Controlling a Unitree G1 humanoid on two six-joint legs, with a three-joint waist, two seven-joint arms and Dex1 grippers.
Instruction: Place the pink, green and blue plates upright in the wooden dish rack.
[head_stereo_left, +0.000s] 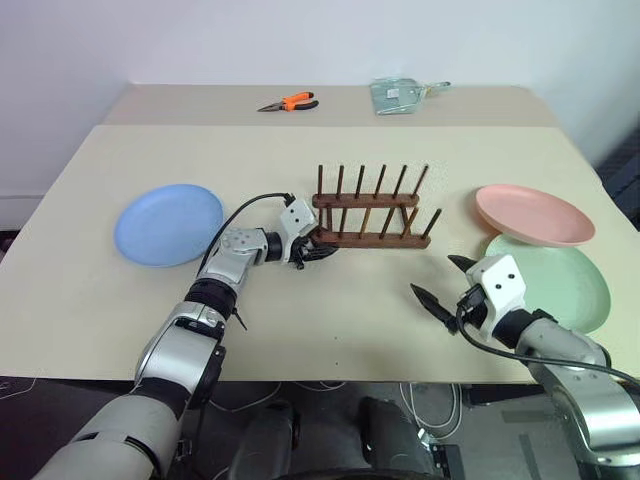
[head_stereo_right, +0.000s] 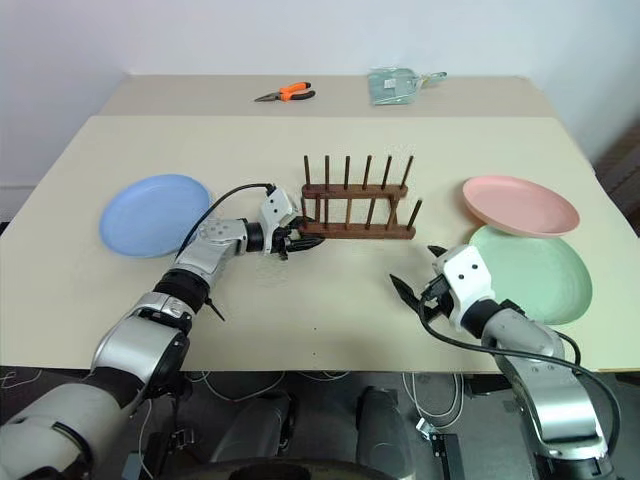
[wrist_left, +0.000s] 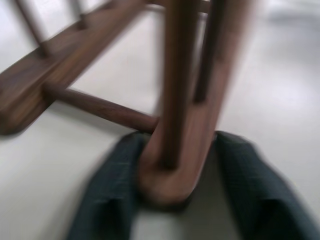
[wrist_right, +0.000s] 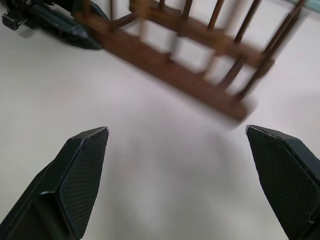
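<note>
rack (head_stereo_left: 372, 212): dark wood, sits mid-table (head_stereo_left: 320, 330) with its pegs up; no plate in it yet
left gripper (head_stereo_left: 318, 251): right at the rack's left end; in the wrist view its two black fingers (wrist_left: 112, 195) sit on either side of the near rail's rounded end, touching or as good as touching it; so it's closed on the rack's end, as far as I can make out
right gripper (head_stereo_left: 444, 282): low over bare table in front of the rack's right end, well clear of it; jaws spread wide, nothing between them; wrist view shows both fingertips (wrist_right: 82, 172) far apart with plain tabletop in the gap
blue plate (head_stereo_left: 169, 223): flat on the table, left of the rack, just beside the left forearm
pink plate (head_stereo_left: 534, 214): flat, right of the rack; its near edge overlaps the green one's far rim
green plate (head_stereo_left: 560, 284): flat, nearest the right arm, partly behind the right wrist
pliers (head_stereo_left: 290, 102): orange handles, on the far table section
clear bag (head_stereo_left: 398, 94): far side too, right of the pliers; can't tell what's in it
</note>
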